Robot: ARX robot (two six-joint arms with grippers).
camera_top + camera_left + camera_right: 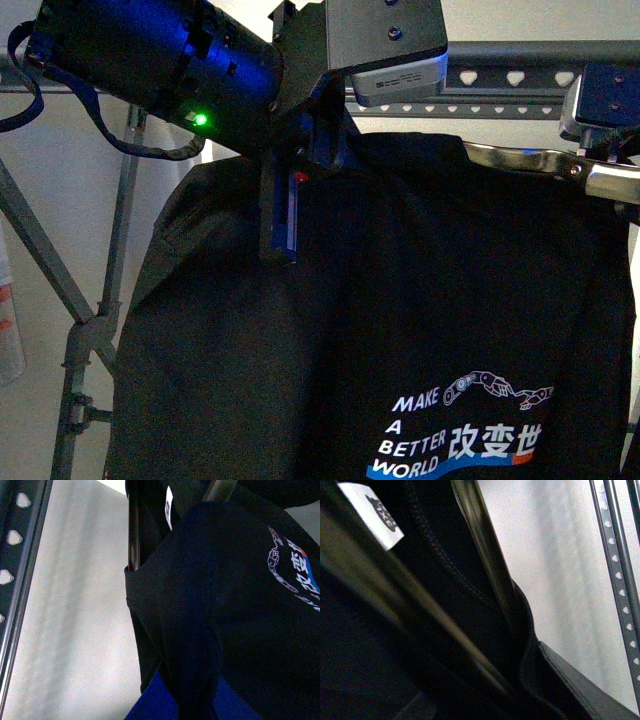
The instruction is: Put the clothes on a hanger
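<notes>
Front view: a soft black T-shirt (400,330) with white lettering drapes in folds across the frame's centre, below the grey metal rack (520,77) with its heart-punched rail. A bunched fold is pinched in the left claw (285,215); the right claw (605,170) grips the shirt too.

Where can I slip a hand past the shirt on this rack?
Left of the shirt, between its edge and the rack legs, bare wall shows. Crowded along the top: left arm, right arm and rails.

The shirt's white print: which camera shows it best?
Front view: the print reads clearly, low on the shirt. The left wrist view catches only a cut-off part; the right wrist view shows none, just the shirt.
</notes>
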